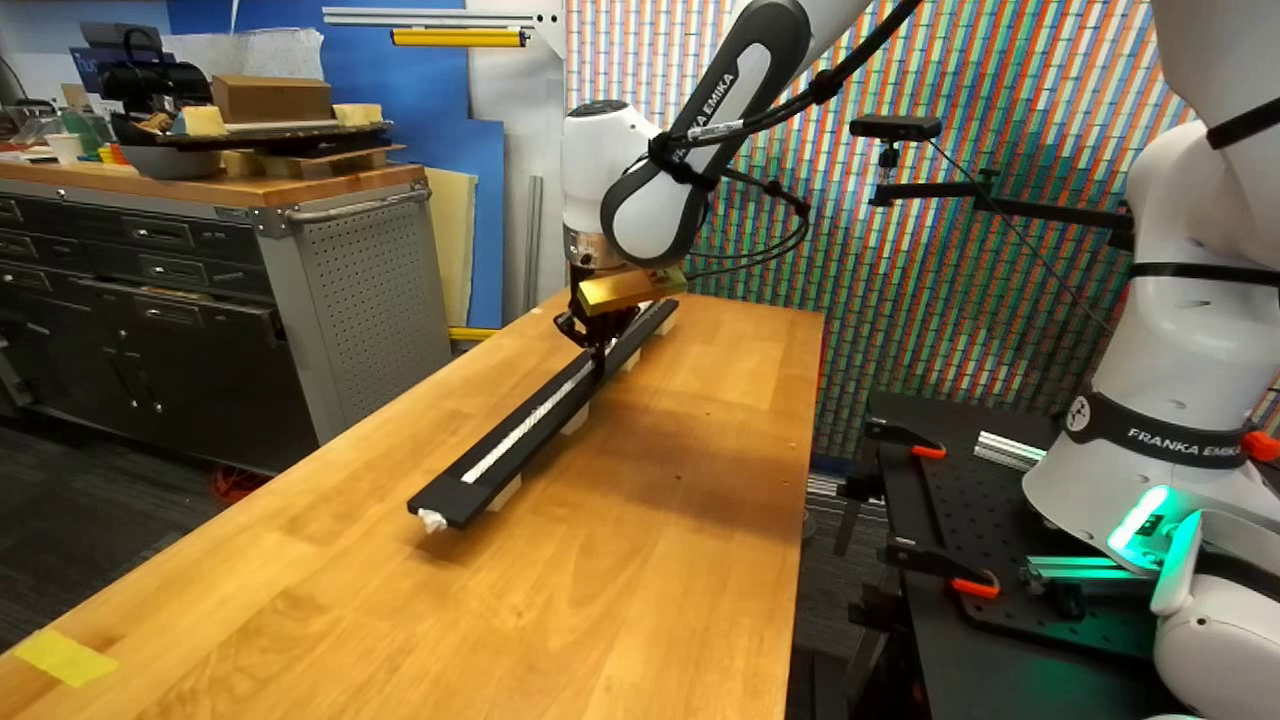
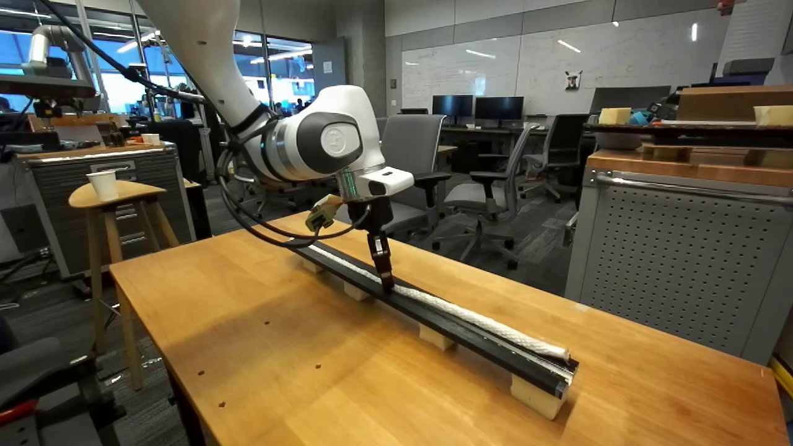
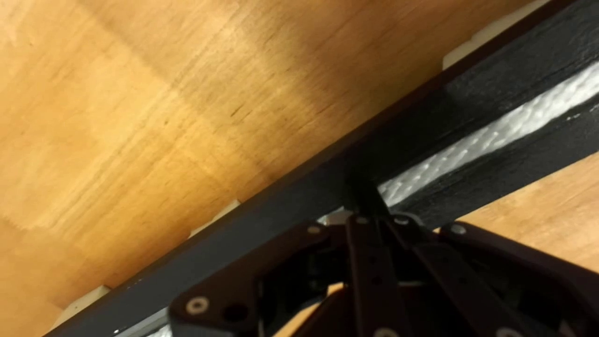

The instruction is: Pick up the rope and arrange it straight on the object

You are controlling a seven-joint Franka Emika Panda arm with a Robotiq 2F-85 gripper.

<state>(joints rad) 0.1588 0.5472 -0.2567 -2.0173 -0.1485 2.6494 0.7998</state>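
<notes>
The rope (image 2: 483, 321) is lying along the bar (image 1: 550, 425). The hand (image 2: 387, 287) is pointing down at it, closed tight, gripping nothing I can make out. Only in an exterior view is a white tuft (image 1: 432, 519) showing at one bar end. The wrist view is showing rope sitting in the groove (image 2: 533, 357); in an exterior view, another stretch is lying beside it.

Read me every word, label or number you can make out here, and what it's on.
"FRANKA EMIKA": black band on the robot base.
"KA EMIKA": forearm; the letters before it are covered.
Too small or blurred to read: white cable label, lettering on the dark blue object, marks on the whiteboard, white sheet.
</notes>
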